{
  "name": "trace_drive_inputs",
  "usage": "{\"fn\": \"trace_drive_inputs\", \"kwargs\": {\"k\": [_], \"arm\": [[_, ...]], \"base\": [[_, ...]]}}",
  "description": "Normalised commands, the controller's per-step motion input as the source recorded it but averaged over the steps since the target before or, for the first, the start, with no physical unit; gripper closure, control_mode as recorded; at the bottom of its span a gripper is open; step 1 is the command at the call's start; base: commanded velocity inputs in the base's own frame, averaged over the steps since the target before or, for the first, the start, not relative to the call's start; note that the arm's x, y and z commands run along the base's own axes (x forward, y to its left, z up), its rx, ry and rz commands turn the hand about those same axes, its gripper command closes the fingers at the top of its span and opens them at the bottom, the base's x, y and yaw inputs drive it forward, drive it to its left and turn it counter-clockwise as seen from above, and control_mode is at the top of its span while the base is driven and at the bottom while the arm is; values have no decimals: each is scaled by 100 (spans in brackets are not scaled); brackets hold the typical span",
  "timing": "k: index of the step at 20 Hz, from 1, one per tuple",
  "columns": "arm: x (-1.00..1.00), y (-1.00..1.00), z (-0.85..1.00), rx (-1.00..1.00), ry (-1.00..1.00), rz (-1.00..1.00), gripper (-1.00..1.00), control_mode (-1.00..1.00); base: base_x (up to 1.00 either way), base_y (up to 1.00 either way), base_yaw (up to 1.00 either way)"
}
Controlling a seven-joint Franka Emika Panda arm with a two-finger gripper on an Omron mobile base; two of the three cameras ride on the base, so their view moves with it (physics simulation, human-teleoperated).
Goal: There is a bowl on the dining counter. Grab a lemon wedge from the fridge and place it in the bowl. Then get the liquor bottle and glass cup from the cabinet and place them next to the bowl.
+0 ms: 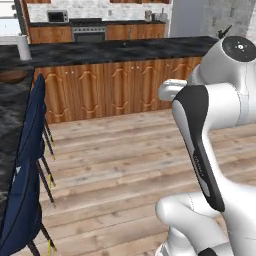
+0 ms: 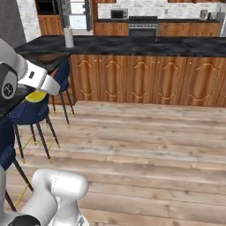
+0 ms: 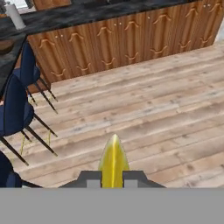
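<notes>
The hand [image 3: 113, 179] is gripping the lemon wedge [image 3: 113, 162] tightly between its nearly closed fingers, carrying it above the wooden floor [image 3: 144, 118], while the bowl [image 1: 11, 76] is sitting on the dining counter [image 1: 12, 107] beside blue chairs [image 1: 27, 150].

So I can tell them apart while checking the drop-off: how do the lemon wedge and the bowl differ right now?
The lemon wedge is bright yellow, narrow and pointed; the bowl is dark brown, round and shallow. The wedge is clamped between the fingers of the hand, above the wooden floor; the bowl rests on the dining counter. The wedge is much the smaller.
</notes>
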Motion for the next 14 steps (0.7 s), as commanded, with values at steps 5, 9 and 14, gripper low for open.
{"fn": "trace_drive_inputs", "kwargs": {"k": [5, 9, 14], "arm": [[0, 0, 0, 0, 0, 0, 100, 100], [0, 0, 0, 0, 0, 0, 100, 100], [0, 0, 0, 0, 0, 0, 100, 100]], "base": [[100, -85, 34], [100, -52, 41], [100, -36, 45]]}}
